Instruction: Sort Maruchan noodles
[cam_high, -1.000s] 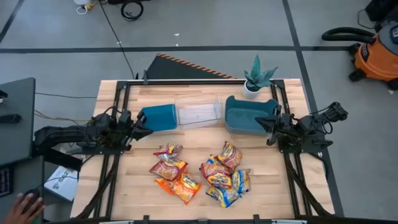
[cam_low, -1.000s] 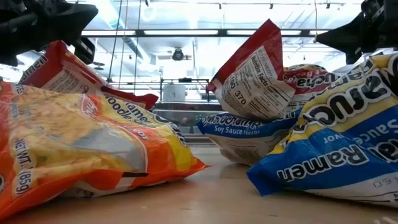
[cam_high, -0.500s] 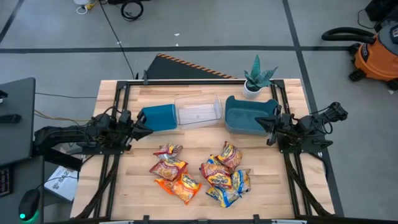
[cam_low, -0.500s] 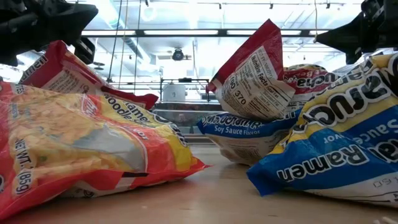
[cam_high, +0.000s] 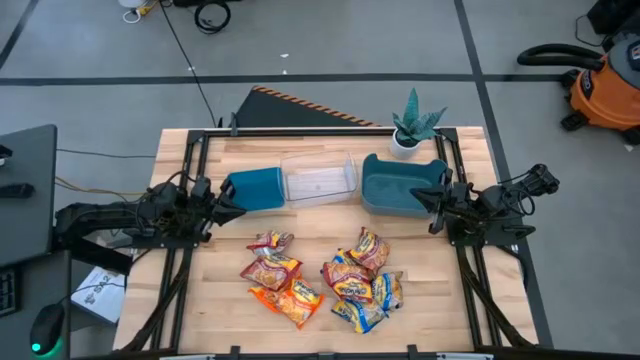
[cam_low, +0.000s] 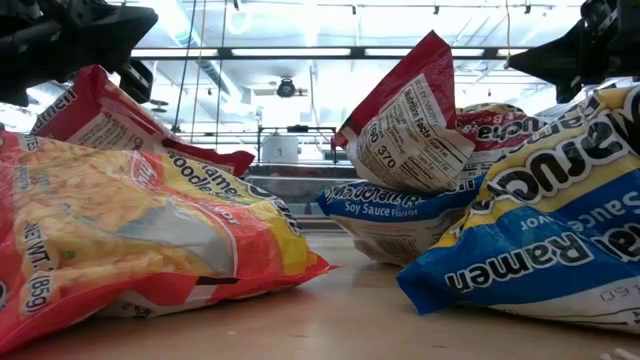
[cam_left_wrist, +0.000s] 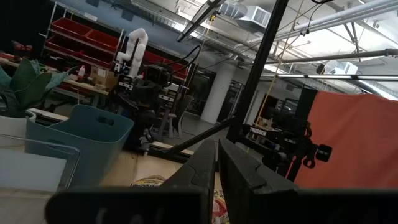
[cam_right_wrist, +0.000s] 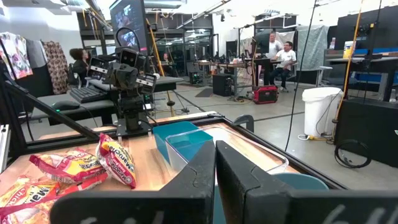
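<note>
Several Maruchan noodle packets lie flat in two loose piles on the wooden table: orange-red ones (cam_high: 275, 275) left of middle, blue-and-yellow and red-pink ones (cam_high: 362, 278) right of middle. In the low view an orange packet (cam_low: 130, 240) and a blue packet (cam_low: 540, 240) fill the front. My left gripper (cam_high: 238, 201) waits at the table's left side beside the small teal bin, its fingers shut (cam_left_wrist: 217, 168). My right gripper (cam_high: 418, 197) waits at the right side over the large teal bin's right end, fingers shut (cam_right_wrist: 215, 163). Neither touches a packet.
Along the far half stand a small teal bin (cam_high: 256, 187), a clear bin (cam_high: 320, 181) and a larger teal bin (cam_high: 400, 185). A potted plant (cam_high: 412, 125) sits at the far right corner. Bare wood (cam_high: 310, 225) lies between bins and packets. People sit in the room beyond (cam_right_wrist: 280, 53).
</note>
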